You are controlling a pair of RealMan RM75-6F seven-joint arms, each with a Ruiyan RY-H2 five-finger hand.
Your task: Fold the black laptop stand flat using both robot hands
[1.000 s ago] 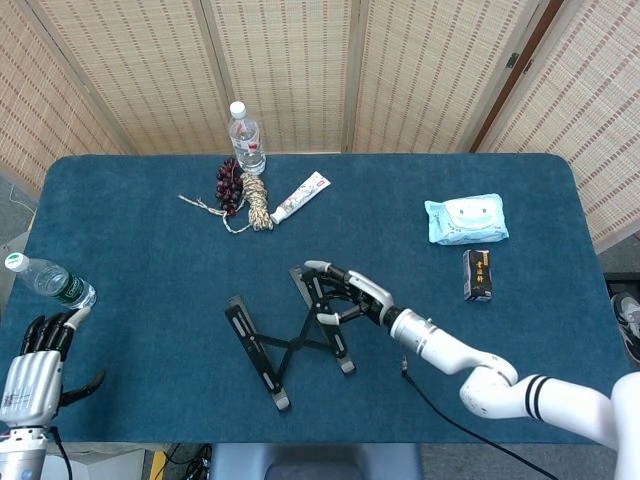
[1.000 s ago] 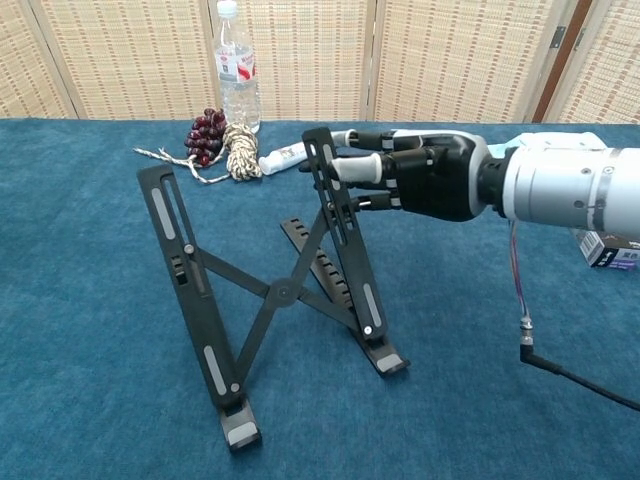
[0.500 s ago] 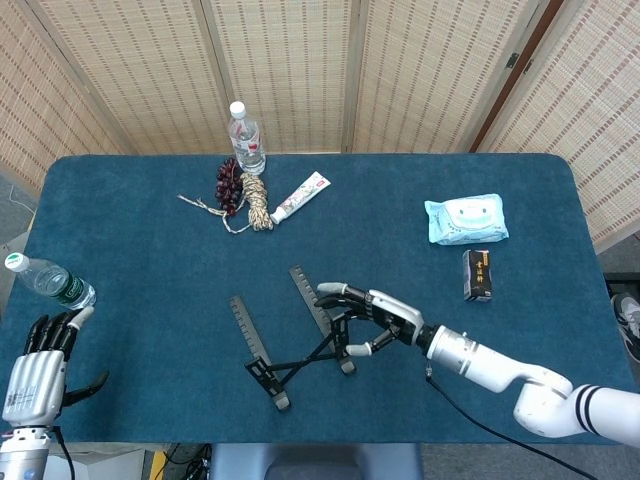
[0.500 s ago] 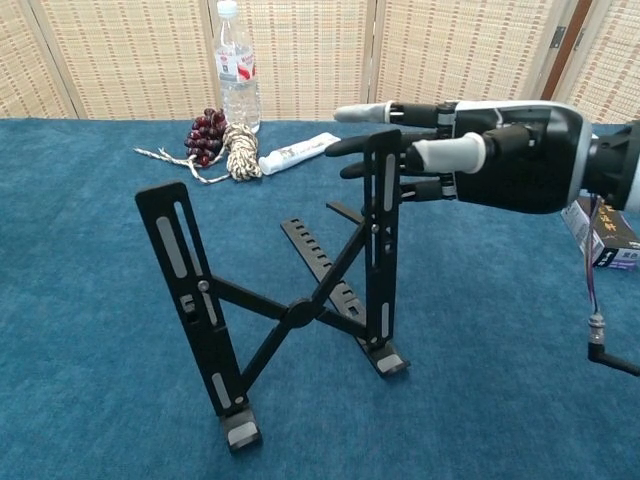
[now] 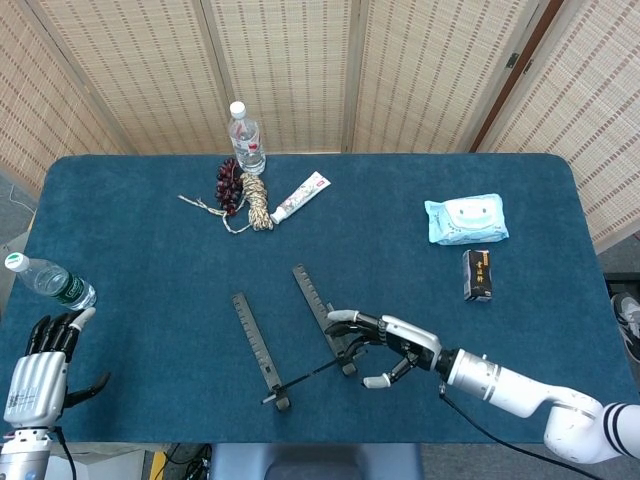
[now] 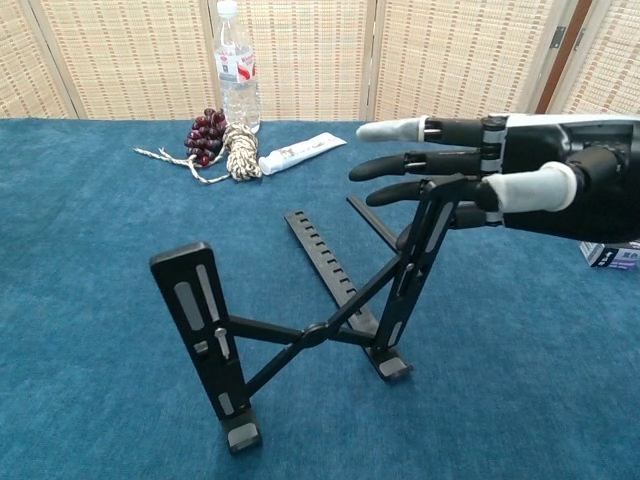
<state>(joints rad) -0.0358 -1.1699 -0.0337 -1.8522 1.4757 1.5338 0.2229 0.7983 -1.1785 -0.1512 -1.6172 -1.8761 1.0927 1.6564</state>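
I see the laptop stand near the table's front edge, uprights raised. My right hand is open at the top of its right upright, thumb in front, fingers spread behind. My left hand hangs off the table's left corner, fingers apart, holding nothing.

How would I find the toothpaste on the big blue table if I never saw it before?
Look to the far edge of the blue table, where a clear water bottle stands. Just nearer lie dark grapes and a coil of rope. The toothpaste lies right of the rope: the only flat white tube, with red print.
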